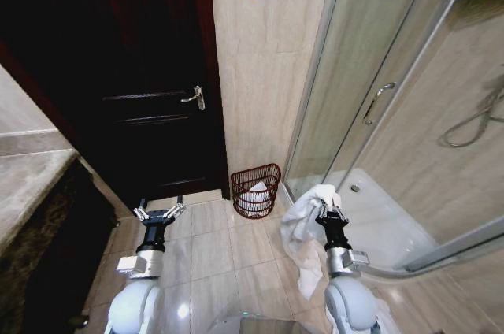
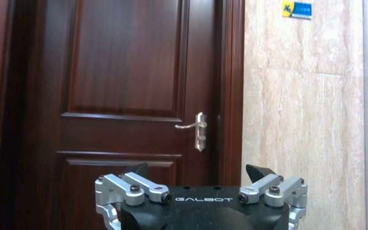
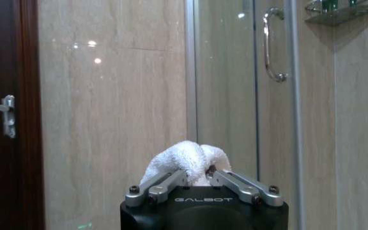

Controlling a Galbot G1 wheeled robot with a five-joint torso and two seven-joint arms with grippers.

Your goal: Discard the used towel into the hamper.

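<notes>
A bathroom corner, seen from the robot's head: the hamper point(image 1: 256, 190), a dark red-brown wire-mesh basket, stands on the tiled floor point(image 1: 211, 251) against the beige wall point(image 1: 256, 74), wedged between the dark wooden door point(image 1: 150, 82) on one side and the metal frame of the glass shower enclosure point(image 1: 370, 74) on the other, with something white already lying inside it. A stretch of bare floor tiles separates the hamper from both arms. The right pincer point(image 1: 332, 213) is raised nearer the robot than the hamper and off toward the shower side, clamped on the white towel point(image 1: 303, 228), whose folds hang down beside the arm toward the floor, close to the curved shower threshold. The left pincer point(image 1: 159, 212) sits level with it on the door side of the hamper, fingers spread wide and holding nothing. The right wrist view shows the towel point(image 3: 187, 160) bunched between the closed fingers of the right pincer point(image 3: 200, 173), with the wall, the shower's frame and its handle point(image 3: 270, 43) beyond, the hamper below its line of sight. The left wrist view shows the left pincer point(image 2: 200, 178) spread open before the door's panels and its lever handle point(image 2: 197, 129), plus a blue sign point(image 2: 297, 8) high on the wall.
</notes>
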